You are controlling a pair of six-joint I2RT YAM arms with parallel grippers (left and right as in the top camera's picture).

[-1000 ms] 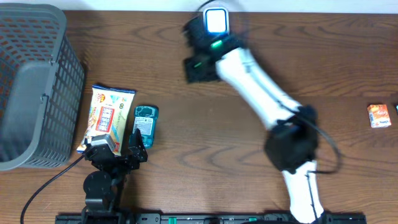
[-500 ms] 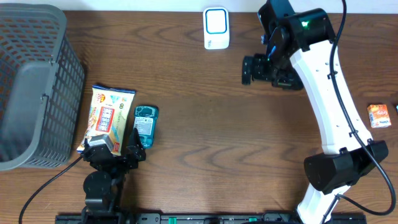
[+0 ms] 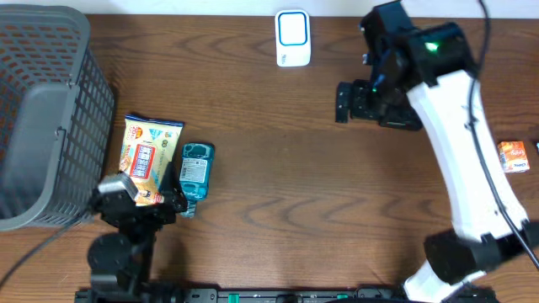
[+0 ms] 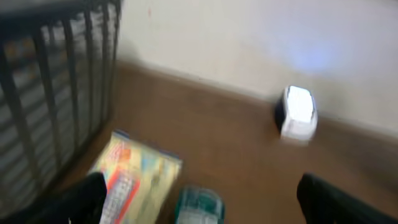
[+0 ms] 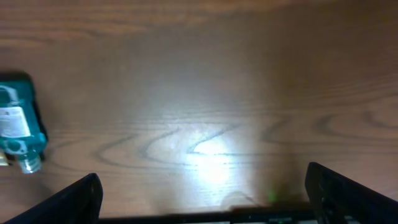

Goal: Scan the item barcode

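Note:
A white barcode scanner (image 3: 293,38) stands at the table's far edge, also seen as a pale blur, the scanner (image 4: 297,113), in the left wrist view. A yellow snack packet (image 3: 145,158) and a small teal bottle (image 3: 195,171) lie side by side at the front left. My left gripper (image 3: 148,199) hovers open just in front of them, nothing between its fingers; the packet (image 4: 134,177) and teal bottle (image 4: 199,208) lie ahead of it. My right gripper (image 3: 366,103) hangs open and empty, right of the scanner. Its view shows bare wood and the teal bottle (image 5: 18,127).
A grey mesh basket (image 3: 42,118) fills the far left, close beside the packet. A small orange box (image 3: 512,156) lies at the right edge. The white right arm (image 3: 472,160) stretches across the right side of the table.
The right arm has swung from the scanner to the right, its gripper opening wide. The left gripper has shifted a little to the left.

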